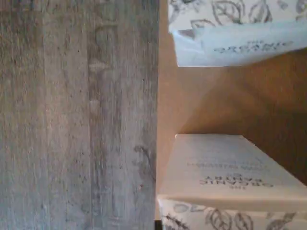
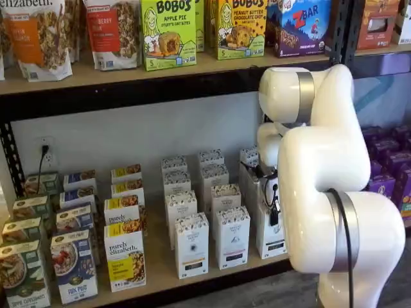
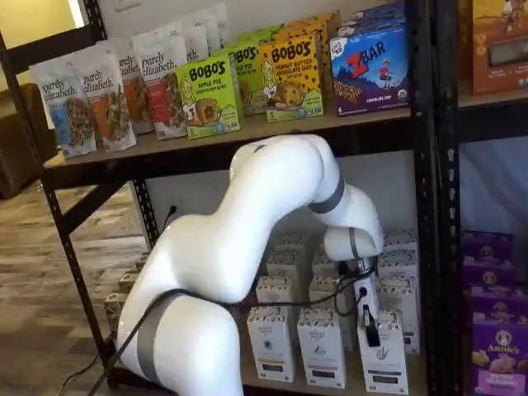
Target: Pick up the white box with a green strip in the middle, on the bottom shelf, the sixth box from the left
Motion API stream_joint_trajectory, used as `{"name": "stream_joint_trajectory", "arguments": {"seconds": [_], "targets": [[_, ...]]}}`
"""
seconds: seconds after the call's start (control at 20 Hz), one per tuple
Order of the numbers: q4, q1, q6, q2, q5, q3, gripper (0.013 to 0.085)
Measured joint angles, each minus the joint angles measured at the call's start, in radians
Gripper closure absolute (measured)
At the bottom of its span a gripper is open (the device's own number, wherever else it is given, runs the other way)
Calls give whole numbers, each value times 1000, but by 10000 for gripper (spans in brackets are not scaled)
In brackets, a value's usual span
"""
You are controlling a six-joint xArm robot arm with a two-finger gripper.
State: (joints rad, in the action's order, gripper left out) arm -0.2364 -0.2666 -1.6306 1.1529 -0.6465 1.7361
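Note:
The white box (image 2: 270,235) stands at the front of the bottom shelf (image 2: 160,271), at the right end of the white cartons; my arm hides its right side. In a shelf view its grey-green leaf mark and black label show (image 3: 384,355). My gripper (image 3: 370,327) hangs at the box's upper front left corner. Only one black finger with a cable shows there, as it does in a shelf view (image 2: 274,215), so I cannot tell whether it is open or shut. The wrist view shows two white leaf-banded cartons (image 1: 230,177) on the brown shelf board (image 1: 216,96), with a gap between them.
Similar white cartons (image 2: 232,237) stand left of the box and purely elizabeth boxes (image 2: 125,256) further left. A black rack post (image 3: 425,206) rises just right of it, with purple boxes (image 3: 495,346) beyond. The shelf above holds snack boxes (image 2: 168,32). Grey wood floor (image 1: 76,115) lies before the shelf.

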Motion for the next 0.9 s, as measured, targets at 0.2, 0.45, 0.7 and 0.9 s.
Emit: {"name": "stream_joint_trajectory", "arguments": {"seconds": [0.2, 0.45, 0.7, 0.9], "targets": [[2, -3, -2, -20, 38, -39, 490], [-18, 1, 22, -71, 100, -129, 490], [-59, 17, 80, -166, 171, -279, 490], [-99, 20, 125, -260, 204, -405, 490]]}}
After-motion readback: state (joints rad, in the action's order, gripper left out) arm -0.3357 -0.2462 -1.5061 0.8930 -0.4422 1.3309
